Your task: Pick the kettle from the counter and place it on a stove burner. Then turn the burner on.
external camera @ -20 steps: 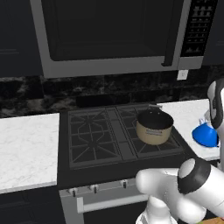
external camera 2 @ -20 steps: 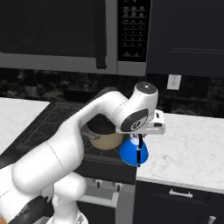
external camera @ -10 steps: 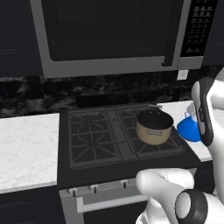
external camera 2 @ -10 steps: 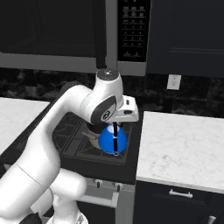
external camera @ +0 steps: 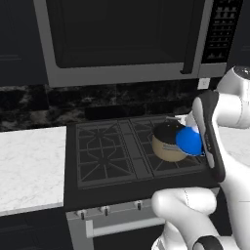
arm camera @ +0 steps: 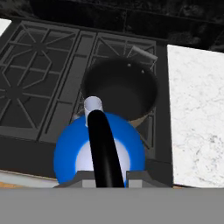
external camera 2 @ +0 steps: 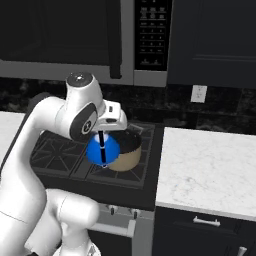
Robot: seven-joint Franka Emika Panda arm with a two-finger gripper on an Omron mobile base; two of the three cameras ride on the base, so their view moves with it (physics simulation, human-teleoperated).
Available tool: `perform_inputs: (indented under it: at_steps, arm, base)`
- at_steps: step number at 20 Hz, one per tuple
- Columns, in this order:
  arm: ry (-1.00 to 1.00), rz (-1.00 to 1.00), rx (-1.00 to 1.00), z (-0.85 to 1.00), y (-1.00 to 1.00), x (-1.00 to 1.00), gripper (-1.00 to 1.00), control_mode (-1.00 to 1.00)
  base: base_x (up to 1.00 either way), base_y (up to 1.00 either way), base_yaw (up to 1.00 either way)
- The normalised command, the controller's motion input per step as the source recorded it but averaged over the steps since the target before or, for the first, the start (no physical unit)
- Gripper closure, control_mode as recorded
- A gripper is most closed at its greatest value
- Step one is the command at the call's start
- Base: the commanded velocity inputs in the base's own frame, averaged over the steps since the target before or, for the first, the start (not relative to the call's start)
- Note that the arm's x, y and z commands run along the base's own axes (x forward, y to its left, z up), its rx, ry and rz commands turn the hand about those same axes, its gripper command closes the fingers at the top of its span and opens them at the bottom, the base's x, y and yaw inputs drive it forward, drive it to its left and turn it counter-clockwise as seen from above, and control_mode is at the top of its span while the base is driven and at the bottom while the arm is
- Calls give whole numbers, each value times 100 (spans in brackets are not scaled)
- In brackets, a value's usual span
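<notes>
The small bright blue cone-shaped kettle point(arm camera: 99, 148) had a white spout and a thin black arched handle. The pincer point(external camera 2: 103, 136) was closed on that handle, holding the kettle in the air above the black stove top point(external camera: 122, 156), just beside the wide beige pot point(external camera 2: 126, 150). Half a second earlier it hung nearer the white marble-look surface point(external camera 2: 210, 170).

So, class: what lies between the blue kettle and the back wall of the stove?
The beige pot sits there on the stove, behind the kettle; the hand view shows this.
</notes>
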Motion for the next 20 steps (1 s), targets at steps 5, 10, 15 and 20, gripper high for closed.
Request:
perform_inputs:
  at_steps: [5, 10, 15, 20]
  arm:
    - [-11, 2, 0, 5, 92, 0, 100, -100]
    - [-9, 3, 0, 0, 90, 10, 100, -100]
    - [-4, 0, 0, -6, 81, 31, 100, -100]
    - [0, 0, 0, -1, 73, 25, 100, -100]
  base:
    - [0, 0, 0]
    - [0, 0, 0]
    - [0, 0, 0]
    - [0, 0, 0]
